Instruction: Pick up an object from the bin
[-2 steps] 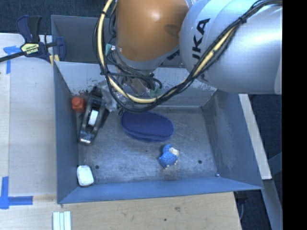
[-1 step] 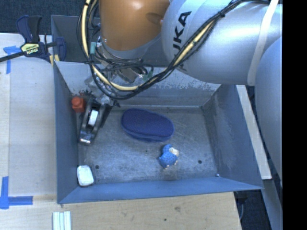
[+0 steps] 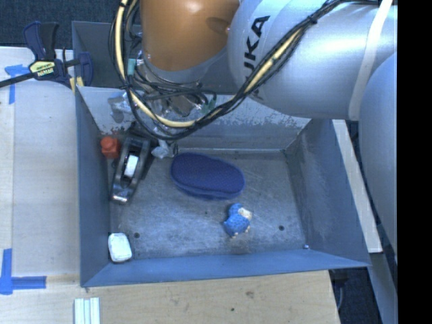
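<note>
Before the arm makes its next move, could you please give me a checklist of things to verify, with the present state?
1. Gripper is low at the bin's left wall: ok.
2. Gripper is clear of the small red thing beside it: cannot tell.
3. Anything held: cannot tell.
4. Dark blue oval pouch lies free mid-bin: ok.
5. White block lies free in the near left corner: ok.
</note>
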Controlling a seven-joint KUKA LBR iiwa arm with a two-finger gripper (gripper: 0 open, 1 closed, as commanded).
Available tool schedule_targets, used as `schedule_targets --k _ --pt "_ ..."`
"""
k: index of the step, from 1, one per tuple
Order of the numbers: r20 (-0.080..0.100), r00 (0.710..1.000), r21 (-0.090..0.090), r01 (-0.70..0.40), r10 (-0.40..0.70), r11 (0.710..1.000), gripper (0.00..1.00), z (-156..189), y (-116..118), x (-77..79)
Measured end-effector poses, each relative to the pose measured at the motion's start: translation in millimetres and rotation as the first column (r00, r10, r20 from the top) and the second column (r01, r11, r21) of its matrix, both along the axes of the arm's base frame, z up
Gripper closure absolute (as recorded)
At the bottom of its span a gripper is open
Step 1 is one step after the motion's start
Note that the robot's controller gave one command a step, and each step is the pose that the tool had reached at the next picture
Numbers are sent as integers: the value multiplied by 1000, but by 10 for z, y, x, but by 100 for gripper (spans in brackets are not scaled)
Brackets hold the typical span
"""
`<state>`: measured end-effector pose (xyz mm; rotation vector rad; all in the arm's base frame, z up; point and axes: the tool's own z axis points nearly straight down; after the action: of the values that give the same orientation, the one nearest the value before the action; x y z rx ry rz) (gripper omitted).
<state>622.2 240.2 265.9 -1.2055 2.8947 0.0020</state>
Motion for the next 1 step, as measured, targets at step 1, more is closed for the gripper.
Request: schedule_targets --k 1 --pt "-10 1000 -4 -3 3 1000 0 -1279 -86 -166"
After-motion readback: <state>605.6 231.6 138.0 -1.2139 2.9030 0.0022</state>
